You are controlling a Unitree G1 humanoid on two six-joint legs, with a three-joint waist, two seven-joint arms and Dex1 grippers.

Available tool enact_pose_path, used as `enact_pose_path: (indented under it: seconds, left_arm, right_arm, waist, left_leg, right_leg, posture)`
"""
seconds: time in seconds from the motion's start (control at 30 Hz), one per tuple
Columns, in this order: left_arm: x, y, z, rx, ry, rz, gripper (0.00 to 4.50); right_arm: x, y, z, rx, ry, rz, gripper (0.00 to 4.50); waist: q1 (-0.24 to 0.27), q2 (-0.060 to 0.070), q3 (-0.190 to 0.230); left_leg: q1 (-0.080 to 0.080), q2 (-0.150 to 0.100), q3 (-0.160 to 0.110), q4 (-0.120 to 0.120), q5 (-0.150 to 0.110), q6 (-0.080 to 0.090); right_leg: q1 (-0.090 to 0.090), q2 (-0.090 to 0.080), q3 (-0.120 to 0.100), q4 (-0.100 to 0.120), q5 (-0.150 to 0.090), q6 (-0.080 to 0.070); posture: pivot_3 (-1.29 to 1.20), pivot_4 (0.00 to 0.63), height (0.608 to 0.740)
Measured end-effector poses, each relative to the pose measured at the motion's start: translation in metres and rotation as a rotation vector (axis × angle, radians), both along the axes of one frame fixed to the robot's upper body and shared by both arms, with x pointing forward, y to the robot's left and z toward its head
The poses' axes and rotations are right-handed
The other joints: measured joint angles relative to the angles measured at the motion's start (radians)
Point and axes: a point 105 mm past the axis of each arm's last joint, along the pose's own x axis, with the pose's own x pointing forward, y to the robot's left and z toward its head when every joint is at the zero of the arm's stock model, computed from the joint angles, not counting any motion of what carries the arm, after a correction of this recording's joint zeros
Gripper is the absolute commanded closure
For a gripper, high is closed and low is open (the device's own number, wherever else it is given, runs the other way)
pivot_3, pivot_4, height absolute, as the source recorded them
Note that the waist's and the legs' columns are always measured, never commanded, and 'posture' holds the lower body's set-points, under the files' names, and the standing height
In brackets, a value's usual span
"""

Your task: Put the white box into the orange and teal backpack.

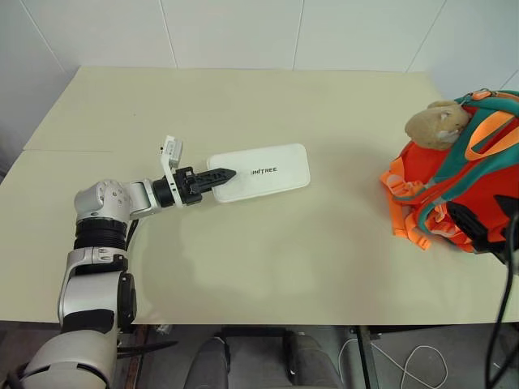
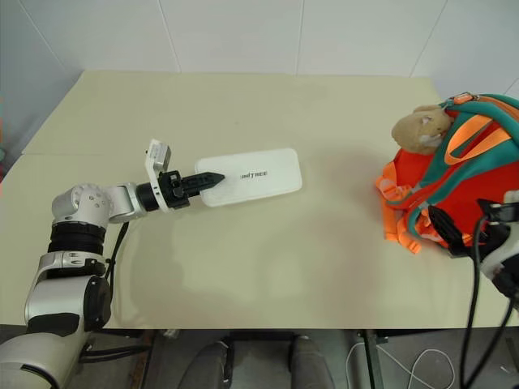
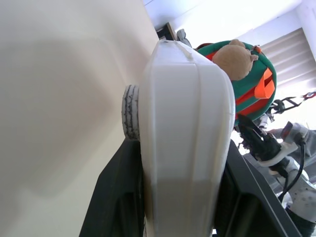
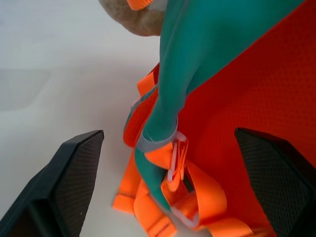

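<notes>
White, flat and rigid, the rounded-corner plastic white box point(image 1: 263, 171) sits at the table's centre, its nine-o'clock short end pinched between the left gripper point(image 1: 217, 177)'s two black fingers. Smooth and probably light, it could slip or pivot, so a deeper bite seems safer. At three o'clock slumps the soft orange and teal backpack point(image 1: 474, 190); the right gripper point(image 4: 163, 190) gapes wide, holding nothing, facing its straps.

Flat white box point(image 1: 263, 171) mid-table, well apart from slumped orange and teal backpack point(image 1: 474, 178).
</notes>
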Motion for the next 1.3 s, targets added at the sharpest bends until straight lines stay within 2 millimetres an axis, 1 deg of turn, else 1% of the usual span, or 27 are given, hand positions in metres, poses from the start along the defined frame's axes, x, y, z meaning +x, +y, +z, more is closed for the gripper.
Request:
enact_pose_path:
  seconds: [0.13,0.23,0.27,0.33,0.43,0.57,0.6,0.63,0.7,0.73,0.9,0.97,1.03,1.07,1.1,1.17,1.3]
  left_arm:
    - [-0.001,-0.002,-0.002,-0.001,0.017,0.004,3.23]
    - [-0.004,-0.002,-0.005,0.008,0.026,0.005,3.23]
    - [-0.005,-0.001,-0.006,0.01,0.029,0.007,3.23]
    - [-0.006,0.0,-0.006,0.018,0.025,0.015,3.23]
    - [-0.007,0.006,-0.006,0.019,0.017,0.044,3.23]
    - [-0.005,0.016,-0.003,0.02,0.006,0.089,3.23]
    - [-0.005,0.019,-0.002,0.024,0.003,0.102,3.23]
    - [-0.004,0.022,-0.001,0.025,-0.001,0.114,3.23]
    - [-0.003,0.029,0.003,0.03,-0.016,0.14,3.23]
    - [-0.002,0.033,0.004,0.033,-0.022,0.155,3.23]
    - [0.009,0.057,0.015,0.067,-0.061,0.254,3.23]
    - [0.014,0.067,0.021,0.08,-0.084,0.292,3.23]
    - [0.016,0.073,0.025,0.086,-0.103,0.313,3.23]
    - [0.018,0.076,0.027,0.091,-0.116,0.321,3.23]
    - [0.019,0.079,0.028,0.093,-0.121,0.33,3.23]
    - [0.022,0.08,0.027,0.102,-0.12,0.336,3.23]
    - [0.026,0.081,0.028,0.12,-0.137,0.338,3.23]
  right_arm:
    - [0.019,-0.004,0.004,0.034,-0.052,-0.026,0.0]
    - [0.033,-0.002,0.011,0.062,-0.097,-0.023,0.0]
    - [0.038,-0.001,0.012,0.072,-0.105,-0.019,0.19]
    - [0.052,-0.001,0.015,0.101,-0.112,-0.031,0.62]
    - [0.064,0.004,0.018,0.115,-0.113,-0.036,1.65]
    - [0.072,0.013,0.022,0.113,-0.117,-0.018,3.08]
    - [0.073,0.017,0.024,0.113,-0.12,-0.009,3.36]
    - [0.075,0.02,0.026,0.112,-0.12,0.004,3.78]
    - [0.079,0.029,0.031,0.115,-0.129,0.038,4.36]
    - [0.08,0.034,0.034,0.116,-0.131,0.055,4.5]
    - [0.083,0.078,0.048,0.111,-0.141,0.217,4.5]
    - [0.081,0.1,0.056,0.106,-0.151,0.303,4.5]
    - [0.078,0.116,0.061,0.105,-0.154,0.369,4.5]
    - [0.075,0.126,0.063,0.103,-0.154,0.41,4.5]
    - [0.073,0.137,0.064,0.103,-0.151,0.453,4.5]
    - [0.07,0.151,0.067,0.104,-0.148,0.512,4.5]
    - [0.062,0.178,0.081,0.109,-0.176,0.622,4.5]
  waist:
    - [0.003,0.001,0.0]
    - [0.002,0.001,0.001]
    - [0.002,0.001,0.001]
    - [-0.001,0.001,0.001]
    - [0.002,0.002,0.001]
    - [0.002,0.002,0.001]
    - [0.0,0.002,0.001]
    - [-0.001,0.002,0.001]
    - [-0.002,0.003,0.002]
    - [-0.002,0.003,0.002]
    - [-0.001,0.003,0.002]
    - [-0.001,0.003,0.002]
    - [-0.001,0.003,0.002]
    - [-0.001,0.003,0.002]
    - [0.0,0.003,0.002]
    - [0.0,0.003,0.002]
    - [-0.001,0.003,0.002]
  left_leg:
    - [0.0,0.0,0.0,0.0,0.0,0.0]
    - [0.0,0.0,0.0,-0.001,0.0,-0.001]
    - [0.0,0.0,0.0,-0.001,0.0,-0.001]
    - [0.0,0.0,0.0,0.0,0.0,-0.001]
    - [0.001,0.001,0.0,0.0,0.0,-0.001]
    - [0.001,0.0,0.0,0.0,0.0,-0.001]
    - [0.001,0.0,0.0,0.0,0.0,-0.001]
    - [0.001,0.001,0.0,0.0,0.0,-0.001]
    - [0.001,0.001,0.0,0.0,0.0,-0.002]
    - [0.002,0.001,0.0,0.0,0.0,-0.002]
    - [0.001,0.002,0.0,0.0,0.001,-0.002]
    - [0.0,0.002,0.0,0.0,0.001,-0.002]
    - [-0.003,0.002,0.0,0.0,0.001,-0.003]
    - [-0.007,0.002,0.0,0.0,0.001,-0.003]
    - [-0.012,0.002,0.0,0.002,0.001,-0.004]
    - [-0.012,0.002,0.0,0.002,0.002,-0.004]
    - [-0.012,0.003,0.0,0.002,0.002,-0.004]
  right_leg:
    - [0.0,0.0,0.0,0.001,0.001,0.003]
    - [0.0,0.0,0.0,0.001,0.001,0.003]
    - [-0.001,0.0,0.0,0.002,0.001,0.003]
    - [-0.001,0.0,0.0,0.003,0.001,0.003]
    - [-0.001,0.001,0.0,0.005,0.0,0.003]
    - [-0.001,0.001,0.0,0.005,0.0,0.003]
    - [-0.001,0.001,0.0,0.005,0.0,0.003]
    - [-0.001,0.001,0.0,0.006,0.0,0.003]
    - [-0.001,0.002,0.0,0.007,0.0,0.003]
    - [-0.001,0.002,0.0,0.007,0.0,0.003]
    - [-0.003,0.003,0.0,0.008,0.0,0.003]
    - [-0.005,0.003,0.001,0.009,0.0,0.003]
    - [-0.008,0.003,0.001,0.009,0.0,0.003]
    - [-0.013,0.003,0.001,0.011,0.0,0.003]
    - [-0.017,0.003,0.001,0.015,0.0,0.003]
    - [-0.018,0.003,0.001,0.016,0.0,0.003]
    - [-0.018,0.004,0.001,0.016,0.0,0.002]
  posture:
    - [0.0,0.15,0.74]
    - [0.0,0.15,0.74]
    - [0.0,0.15,0.74]
    - [0.0,0.15,0.74]
    - [0.0,0.15,0.74]
    - [0.0,0.15,0.74]
    - [0.0,0.15,0.74]
    - [0.0,0.15,0.74]
    - [0.0,0.15,0.74]
    - [0.0,0.15,0.74]
    - [0.0,0.15,0.74]
    - [0.0,0.15,0.74]
    - [0.0,0.15,0.74]
    - [0.0,0.15,0.74]
    - [0.0,0.15,0.74]
    - [0.0,0.15,0.74]
    - [0.0,0.15,0.74]
